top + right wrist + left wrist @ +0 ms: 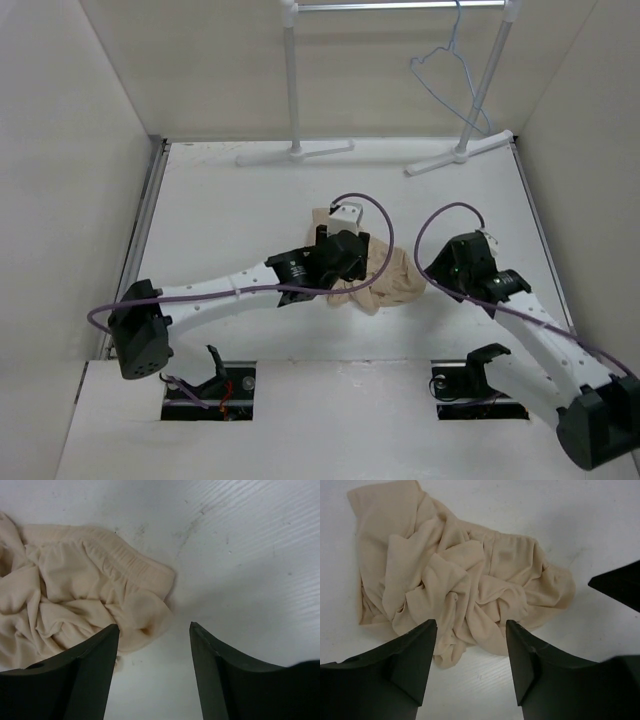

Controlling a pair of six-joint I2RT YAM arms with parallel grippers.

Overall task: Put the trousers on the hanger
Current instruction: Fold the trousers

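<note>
The left jaws stand wide open with nothing between them, their 2 dark fingers [415, 660] poised over the near edge of the trousers [455, 580]. The tips do not touch the cloth. The right jaws are open just as wide and also hold nothing. In the right wrist view their left finger [85, 670] overlaps the hem of the cloth, while the right finger [225, 680] sits over bare table [250, 555].

The trousers [385, 285] lie in 1 crumpled tan heap near the middle of the table [230, 210], folded over themselves so that the legs cannot be told apart. The gathered waistband [135, 567] forms the edge nearest the right arm. From above, the left arm reaches in from the left and its wrist covers the heap's left part. The right arm's wrist sits just beside the heap's right edge. A dark tip [620, 585] shows at the right border of the left wrist view, apart from the cloth.

The hanger [456, 35] hangs by its hook from the bar of the white rack [293, 90] at the table's far side, well apart from the trousers.
</note>
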